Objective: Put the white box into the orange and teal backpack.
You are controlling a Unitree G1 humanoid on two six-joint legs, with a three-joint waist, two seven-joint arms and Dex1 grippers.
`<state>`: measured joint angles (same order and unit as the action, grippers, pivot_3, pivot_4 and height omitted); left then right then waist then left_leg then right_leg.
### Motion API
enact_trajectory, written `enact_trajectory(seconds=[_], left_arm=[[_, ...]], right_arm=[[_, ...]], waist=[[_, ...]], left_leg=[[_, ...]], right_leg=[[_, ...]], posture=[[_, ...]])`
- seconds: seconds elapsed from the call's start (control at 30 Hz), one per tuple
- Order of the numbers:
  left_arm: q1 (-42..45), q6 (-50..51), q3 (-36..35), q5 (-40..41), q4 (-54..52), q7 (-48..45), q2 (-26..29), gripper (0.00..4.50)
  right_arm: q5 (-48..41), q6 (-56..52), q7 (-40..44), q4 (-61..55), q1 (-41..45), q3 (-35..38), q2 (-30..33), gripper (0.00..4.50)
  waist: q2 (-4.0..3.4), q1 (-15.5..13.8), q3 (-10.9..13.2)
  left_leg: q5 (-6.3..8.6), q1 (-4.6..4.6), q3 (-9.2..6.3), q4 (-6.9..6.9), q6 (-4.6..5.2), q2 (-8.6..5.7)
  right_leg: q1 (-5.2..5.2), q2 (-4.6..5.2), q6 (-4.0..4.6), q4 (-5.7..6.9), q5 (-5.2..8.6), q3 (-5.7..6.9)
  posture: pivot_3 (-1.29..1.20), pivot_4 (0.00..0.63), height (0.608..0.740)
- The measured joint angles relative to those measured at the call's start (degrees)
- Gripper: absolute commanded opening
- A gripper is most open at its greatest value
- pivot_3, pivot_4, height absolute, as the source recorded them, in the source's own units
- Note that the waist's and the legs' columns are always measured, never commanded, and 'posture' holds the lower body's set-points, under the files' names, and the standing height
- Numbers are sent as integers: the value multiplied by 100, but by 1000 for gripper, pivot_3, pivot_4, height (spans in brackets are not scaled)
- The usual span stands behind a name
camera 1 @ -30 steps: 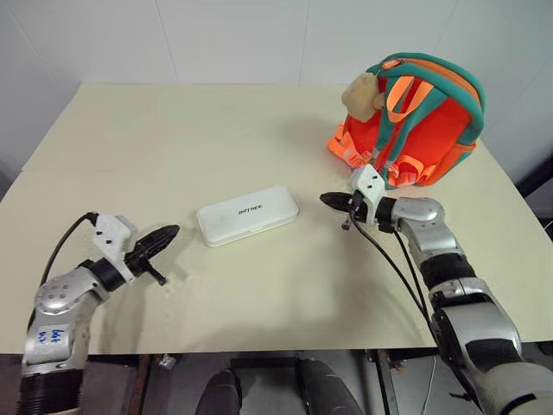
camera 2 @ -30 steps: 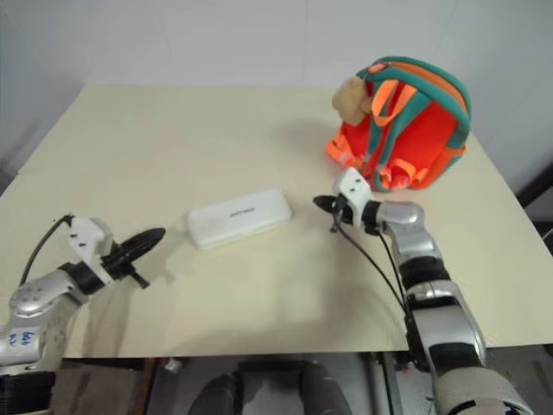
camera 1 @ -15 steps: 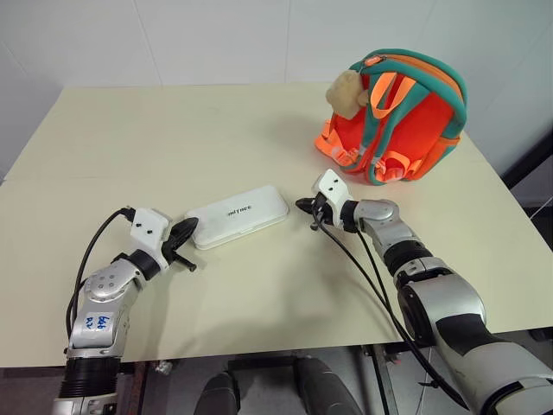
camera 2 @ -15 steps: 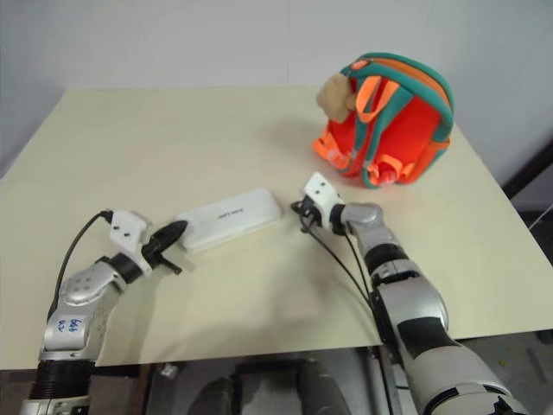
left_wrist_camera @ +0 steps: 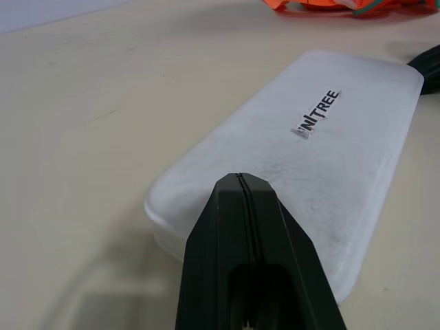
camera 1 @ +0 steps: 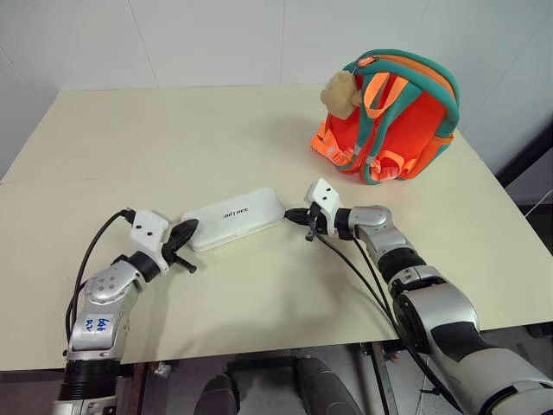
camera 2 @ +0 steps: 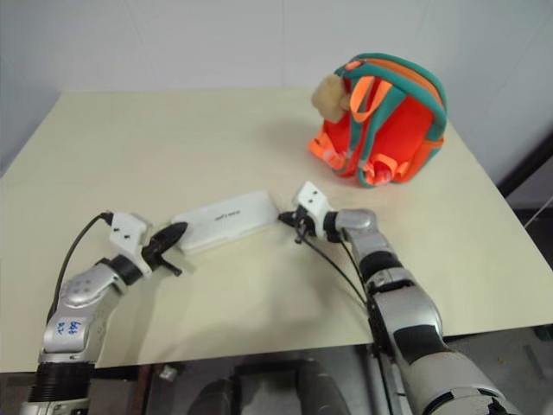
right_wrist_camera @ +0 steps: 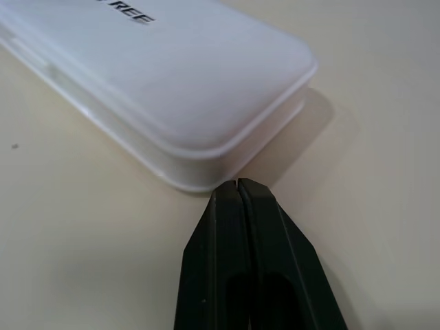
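Observation:
The white box (camera 1: 233, 218) lies flat on the table's middle, dark lettering on its lid (left_wrist_camera: 317, 113). My left gripper (camera 1: 188, 228) is shut, its tip at the box's left end. At the box's right end sits my right gripper (camera 1: 290, 214), also shut, its tip right against the box's corner (right_wrist_camera: 206, 180). The orange and teal backpack (camera 1: 393, 117) stands upright at the table's far right, a beige plush charm (camera 1: 340, 91) hanging on its left side, well beyond the right gripper.
The cream table (camera 1: 155, 138) spreads wide behind and to the left of the box. Black cables (camera 1: 359, 259) trail from the right wrist over the table's near part. A white wall (camera 1: 216, 35) rises behind the table's far edge.
The right gripper has slid left to the box's right end. The left gripper has come up to the box's left end; the head view has also shifted.

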<state>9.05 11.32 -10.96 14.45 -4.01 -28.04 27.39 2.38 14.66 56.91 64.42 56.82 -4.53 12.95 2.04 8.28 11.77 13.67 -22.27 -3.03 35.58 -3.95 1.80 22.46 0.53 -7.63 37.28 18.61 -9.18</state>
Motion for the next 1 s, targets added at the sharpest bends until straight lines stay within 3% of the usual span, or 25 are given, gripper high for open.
enact_trajectory(seconds=[0.43,0.63,1.0], left_arm=[[-193,-66,-325,-102,-41,508,-106,0],[-223,-62,-615,-261,-38,943,-61,0],[0,494,-131,-347,44,1013,-304,0]], right_arm=[[-147,-670,448,-1332,-647,-139,210,61],[-63,-609,20,-809,-229,-132,328,61],[191,-319,-1062,536,607,-130,-23,61]], waist=[[1,-32,0],[1,-27,1],[1,-12,1]], left_leg=[[-5,-1,-5,5,-4,-3],[-5,-2,-4,4,-4,-4],[-5,-9,-6,-32,-4,-2]], right_leg=[[1,2,0,7,0,1],[1,2,1,-1,0,0],[9,2,0,-27,0,4]], posture=[[0,150,740],[0,150,740],[0,150,740]])
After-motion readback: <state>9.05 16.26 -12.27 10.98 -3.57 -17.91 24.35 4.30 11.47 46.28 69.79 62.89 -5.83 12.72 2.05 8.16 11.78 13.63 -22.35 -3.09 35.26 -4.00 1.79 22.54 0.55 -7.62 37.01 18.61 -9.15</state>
